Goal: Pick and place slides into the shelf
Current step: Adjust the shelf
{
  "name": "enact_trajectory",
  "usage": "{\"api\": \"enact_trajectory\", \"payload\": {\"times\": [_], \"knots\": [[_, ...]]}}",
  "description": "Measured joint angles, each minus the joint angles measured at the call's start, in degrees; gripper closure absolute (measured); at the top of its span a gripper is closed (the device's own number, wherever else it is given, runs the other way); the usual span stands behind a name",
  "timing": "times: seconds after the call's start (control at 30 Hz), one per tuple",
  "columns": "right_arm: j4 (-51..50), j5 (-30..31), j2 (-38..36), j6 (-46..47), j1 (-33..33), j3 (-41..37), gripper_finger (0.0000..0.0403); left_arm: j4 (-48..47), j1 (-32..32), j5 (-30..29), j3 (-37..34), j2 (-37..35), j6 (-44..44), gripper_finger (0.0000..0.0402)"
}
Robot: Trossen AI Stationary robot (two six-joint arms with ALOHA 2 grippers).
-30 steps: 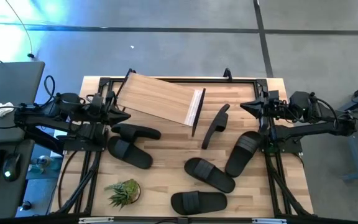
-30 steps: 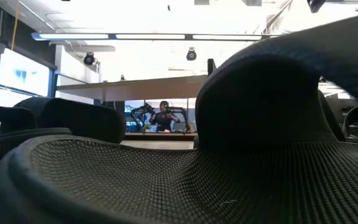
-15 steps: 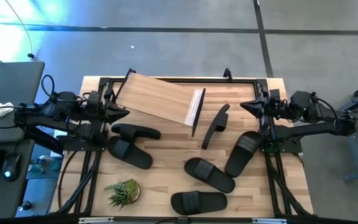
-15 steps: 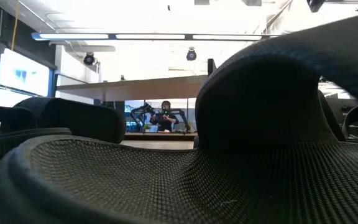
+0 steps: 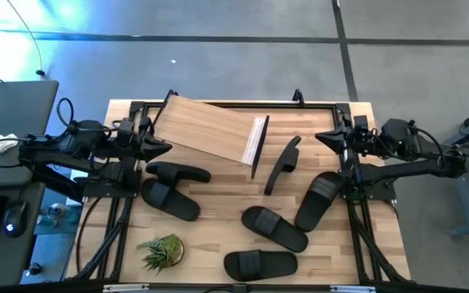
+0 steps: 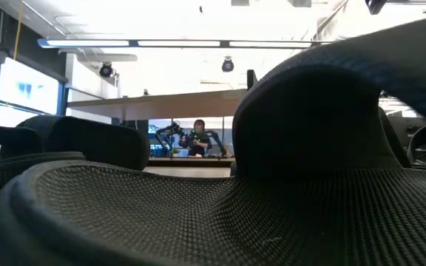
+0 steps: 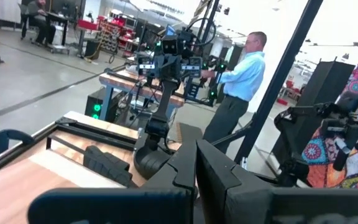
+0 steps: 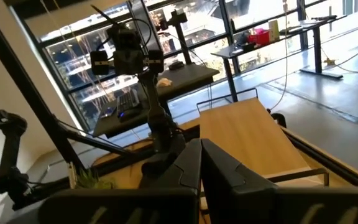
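Wooden table (image 5: pixel 218 187) filled your high view: shelf (image 5: pixel 210 130) lay tipped at back, six slides (image 5: pixel 275 228) scattered in front and right of it, plant (image 5: pixel 161 251) near front left. Left gripper (image 5: pixel 166 146) pressed shut, empty, beside shelf's left end. Right gripper (image 5: pixel 317 137) shut, empty, at right edge. Low view: slide (image 6: pixel 220 199) blocked your camera; person (image 6: pixel 198 137) far behind. Wrist views: both fingertip pairs together.

The left gripper (image 5: pixel 163 146) is edging slightly toward three o'clock; the person (image 6: pixel 198 137) behind is shifting rightward.
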Motion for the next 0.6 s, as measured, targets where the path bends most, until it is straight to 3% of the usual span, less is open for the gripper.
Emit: {"api": "enact_trajectory", "payload": {"times": [0.6], "knots": [[-0.2, 0.0, 0.0, -0.9, 0.0, 0.0, 0.0402, 0.0, 0.0, 0.0, 0.0, 5.7, -1.0, 0.0401]]}}
